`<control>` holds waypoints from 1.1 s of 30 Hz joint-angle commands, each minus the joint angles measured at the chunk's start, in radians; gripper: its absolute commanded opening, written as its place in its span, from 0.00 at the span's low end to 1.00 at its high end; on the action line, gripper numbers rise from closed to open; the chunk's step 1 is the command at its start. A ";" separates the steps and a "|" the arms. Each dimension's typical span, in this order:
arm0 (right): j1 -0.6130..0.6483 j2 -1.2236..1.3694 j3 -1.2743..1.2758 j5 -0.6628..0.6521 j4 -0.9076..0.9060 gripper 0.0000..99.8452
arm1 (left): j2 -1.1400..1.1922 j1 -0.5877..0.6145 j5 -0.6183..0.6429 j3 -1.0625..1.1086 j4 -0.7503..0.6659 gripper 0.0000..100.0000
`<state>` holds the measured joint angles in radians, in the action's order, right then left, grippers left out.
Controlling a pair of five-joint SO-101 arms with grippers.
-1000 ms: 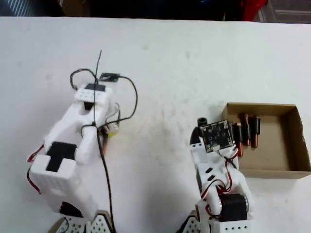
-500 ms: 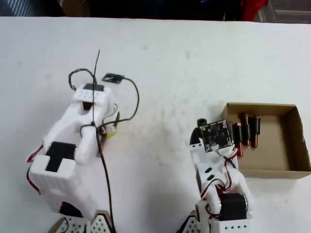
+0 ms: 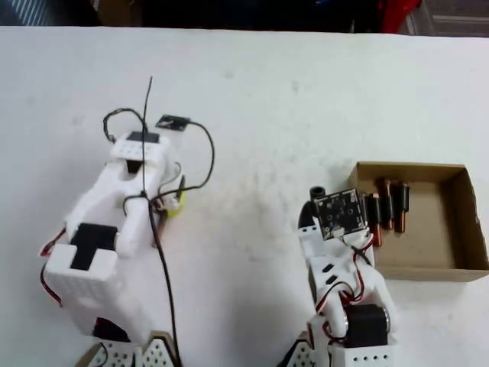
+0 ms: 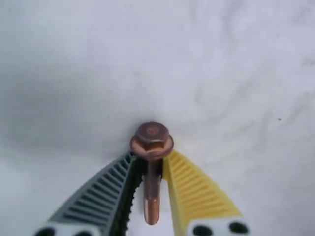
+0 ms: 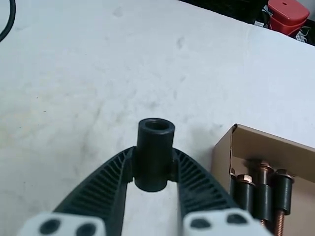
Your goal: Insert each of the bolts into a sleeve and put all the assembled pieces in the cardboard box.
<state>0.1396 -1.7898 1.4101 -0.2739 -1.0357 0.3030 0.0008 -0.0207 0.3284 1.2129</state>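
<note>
Bolt (image 4: pixel 151 141) we see pinched by left jaws; sleeve (image 5: pixel 155 150) pinched by right jaws, cardboard box (image 3: pixel 443 233) with assembled pieces (image 3: pixel 387 205) just right.

4 assembled pcs (image 3: pixel 388 205), 1 bolt (image 4: pixel 151 147), 1 sleeve (image 5: pixel 155 152), 1 box (image 3: pixel 437 233).

Nothing legible noted: no text, label, brand, number or sign. Checked the cardboard box (image 3: pixel 439 237) at right and the table (image 3: pixel 306 92); no readable print on either.
</note>
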 commanded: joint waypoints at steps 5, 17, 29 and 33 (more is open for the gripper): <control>-0.010 -0.013 -0.009 -0.002 0.024 0.02 | -0.005 0.012 -0.003 0.009 -0.091 0.03; -0.010 -0.013 -0.009 -0.002 0.022 0.02 | -0.012 0.007 -0.009 0.009 -0.091 0.03; -0.012 -0.013 -0.009 -0.002 0.025 0.02 | -0.013 0.005 0.040 -0.017 -0.086 0.05; -0.013 -0.013 -0.009 -0.002 0.025 0.02 | -0.013 0.007 0.078 -0.014 -0.086 0.13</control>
<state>0.1396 -1.7898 1.4101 -0.2739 -1.0357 0.3030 -0.0008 0.0100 0.3406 1.1761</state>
